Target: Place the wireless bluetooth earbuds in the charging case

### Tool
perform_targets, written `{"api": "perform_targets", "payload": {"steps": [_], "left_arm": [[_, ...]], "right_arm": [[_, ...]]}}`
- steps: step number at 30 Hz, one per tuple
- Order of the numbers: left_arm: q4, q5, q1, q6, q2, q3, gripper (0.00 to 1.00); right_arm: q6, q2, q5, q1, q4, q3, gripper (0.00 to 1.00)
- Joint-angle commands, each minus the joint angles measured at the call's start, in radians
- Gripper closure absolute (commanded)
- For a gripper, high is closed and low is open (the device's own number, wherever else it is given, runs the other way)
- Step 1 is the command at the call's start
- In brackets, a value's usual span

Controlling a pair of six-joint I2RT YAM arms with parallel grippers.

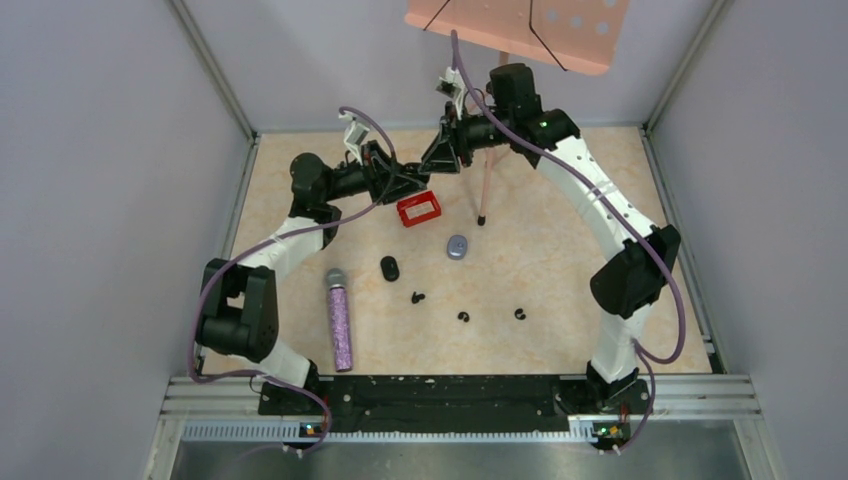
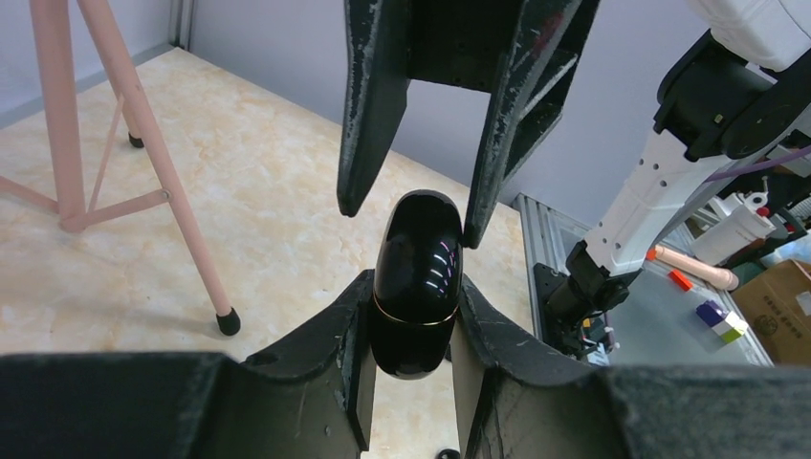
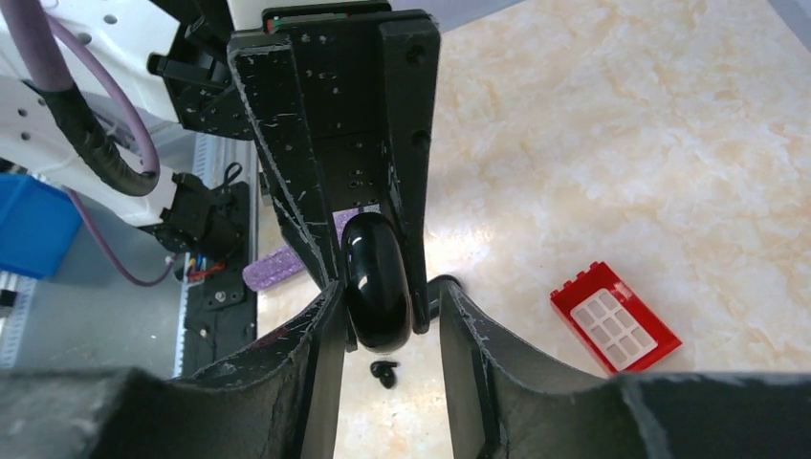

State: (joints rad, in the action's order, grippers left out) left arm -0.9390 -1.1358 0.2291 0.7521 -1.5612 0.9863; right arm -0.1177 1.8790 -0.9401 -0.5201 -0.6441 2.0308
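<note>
- left gripper (image 2: 413,296) clenched on the black charging case (image 2: 418,258), held in the air above the table (image 1: 560,250).
- case lid closed; its long axis runs along the left fingers, free end pointing at the right gripper (image 3: 387,296).
- right fingers spread either side of that end, not clamped; one pad may touch, hard to tell.
- three black earbuds (image 1: 417,297) lie apart on the table.

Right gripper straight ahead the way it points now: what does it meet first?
The black case, clamped in the left gripper and sitting partly inside the open right gripper. Pushing further would probably press it against the left gripper.
</note>
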Motion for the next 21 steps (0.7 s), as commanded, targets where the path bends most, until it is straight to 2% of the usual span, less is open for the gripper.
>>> {"api": "perform_targets", "payload": {"steps": [1,4,21], "left_arm": [[-0.087,-0.042,0.005,-0.051,-0.005,0.035,1.00],[-0.095,-0.054,0.009,-0.069,-0.003,0.031,1.00],[-0.078,-0.016,0.011,-0.067,-0.004,0.013,1.00]], "right_arm": [[0.126,0.022,0.022,0.032,0.091,0.020,0.61],[0.194,0.030,0.020,0.048,0.127,0.027,0.60],[0.192,-0.040,0.036,0.074,0.126,0.060,0.58]]}}
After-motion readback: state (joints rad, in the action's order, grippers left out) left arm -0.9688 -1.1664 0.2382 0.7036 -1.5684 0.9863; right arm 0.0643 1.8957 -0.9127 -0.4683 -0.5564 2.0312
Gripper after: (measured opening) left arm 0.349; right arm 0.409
